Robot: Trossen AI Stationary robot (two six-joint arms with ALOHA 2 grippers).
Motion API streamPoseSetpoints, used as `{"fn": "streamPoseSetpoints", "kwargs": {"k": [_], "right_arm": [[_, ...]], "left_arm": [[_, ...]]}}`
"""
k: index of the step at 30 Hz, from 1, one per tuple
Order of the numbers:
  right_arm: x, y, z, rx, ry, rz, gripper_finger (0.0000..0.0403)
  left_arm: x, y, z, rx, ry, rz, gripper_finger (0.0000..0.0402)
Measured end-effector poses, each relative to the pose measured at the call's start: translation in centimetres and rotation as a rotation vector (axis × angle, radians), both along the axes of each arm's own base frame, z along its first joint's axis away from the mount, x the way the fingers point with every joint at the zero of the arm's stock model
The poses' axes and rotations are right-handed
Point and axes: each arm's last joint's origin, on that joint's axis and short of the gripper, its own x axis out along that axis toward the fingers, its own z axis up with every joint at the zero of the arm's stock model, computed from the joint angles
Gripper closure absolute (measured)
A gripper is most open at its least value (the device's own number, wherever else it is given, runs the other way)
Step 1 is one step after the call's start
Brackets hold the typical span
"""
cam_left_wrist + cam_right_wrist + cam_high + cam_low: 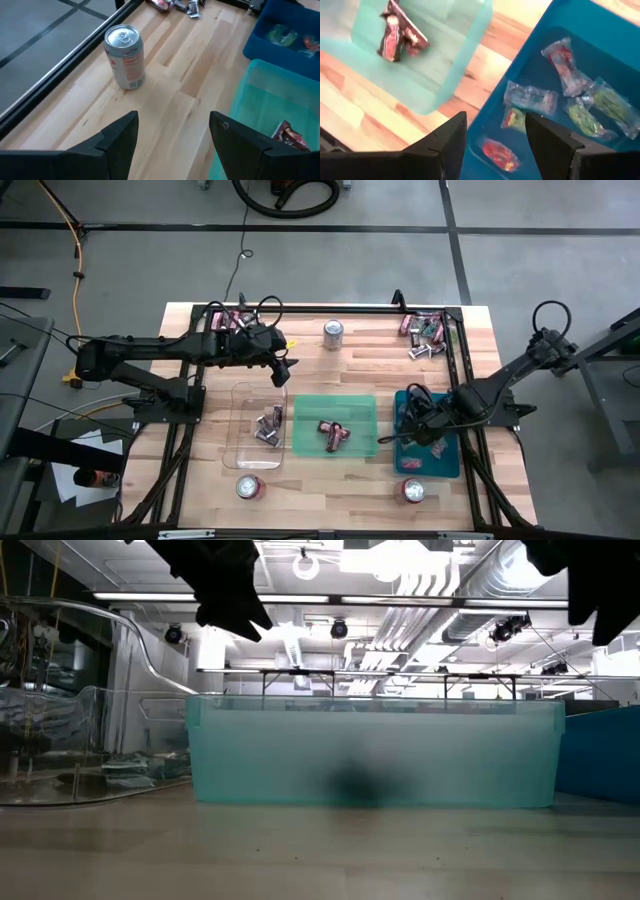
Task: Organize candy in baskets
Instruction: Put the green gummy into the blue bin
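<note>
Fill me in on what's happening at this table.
Two arms are sorting wrapped candy into three baskets. The right end effector hangs open over the blue basket, which holds green and pink sweets. The left end effector, open and empty, hovers beyond the clear basket, near a can. The green basket holds maroon candy. More candy waits at the table's far corners.

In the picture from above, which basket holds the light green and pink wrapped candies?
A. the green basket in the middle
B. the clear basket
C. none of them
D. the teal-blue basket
D: the green and pink candies lie in the teal-blue basket, under the right tool; the green basket and the clear basket hold only dark and maroon ones.
</note>
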Motion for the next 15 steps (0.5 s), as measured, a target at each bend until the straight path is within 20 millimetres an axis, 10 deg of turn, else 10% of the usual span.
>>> {"fn": "streamPoseSetpoints", "kwargs": {"k": [8, 15], "right_arm": [[0.8, -1.2, 0.1, 0.015, -0.02, -0.073, 0.0206], [1.7, -2.3, 0.1, 0.029, -0.052, -0.133, 0.0206]], "left_arm": [[-1.8, 2.9, -0.2, -0.083, 0.143, 0.172, 0.0169], [-4.1, 12.5, -0.2, -0.113, 0.3, 0.373, 0.0169]]}}
